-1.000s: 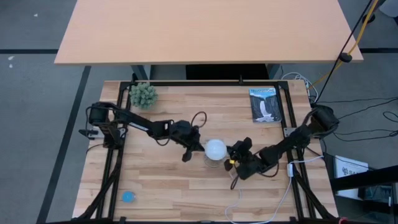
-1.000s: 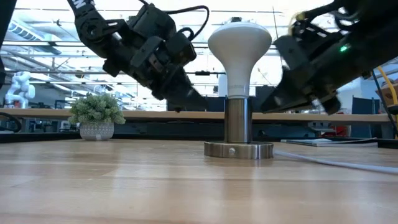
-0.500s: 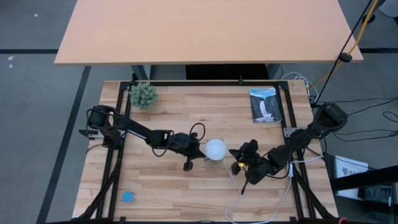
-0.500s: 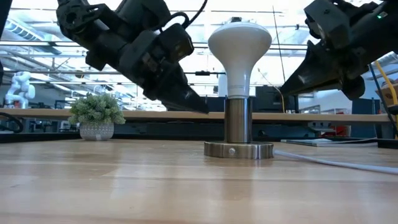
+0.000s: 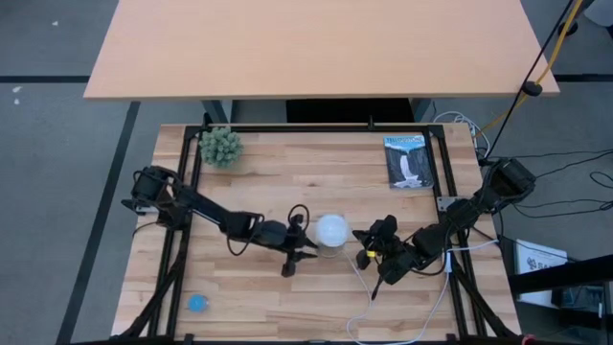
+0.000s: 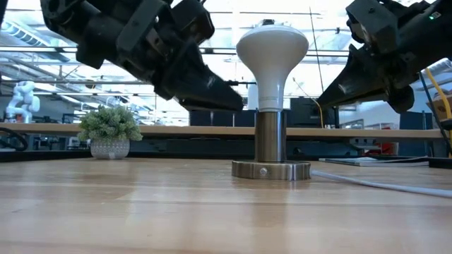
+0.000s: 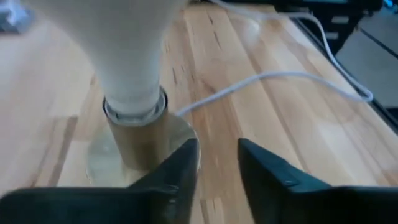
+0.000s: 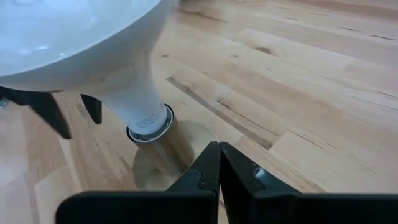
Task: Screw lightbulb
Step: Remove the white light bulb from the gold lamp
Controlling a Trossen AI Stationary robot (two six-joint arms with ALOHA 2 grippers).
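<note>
The white frosted lightbulb (image 6: 272,53) stood upright in a metal socket (image 6: 270,152) near the middle of the pale wooden tabletop (image 5: 287,192), its round globe tapering to a narrow neck. The left gripper (image 5: 299,255) sat just beside it with jaws slightly spread, holding nothing, and the right gripper (image 5: 369,238) waited opposite, jaws pressed together. A white cord (image 7: 273,78), a small potted plant (image 5: 221,147) and a booklet (image 5: 409,161) lay on the planks, with a bright workshop beyond.

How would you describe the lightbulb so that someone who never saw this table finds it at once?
Look at the middle of the wooden table, between the two dark arms. There a silvery socket stands upright on a round base with a white cord. The lightbulb sits on top of it: the only white, round, frosted globe, narrowing downwards into the socket.
</note>
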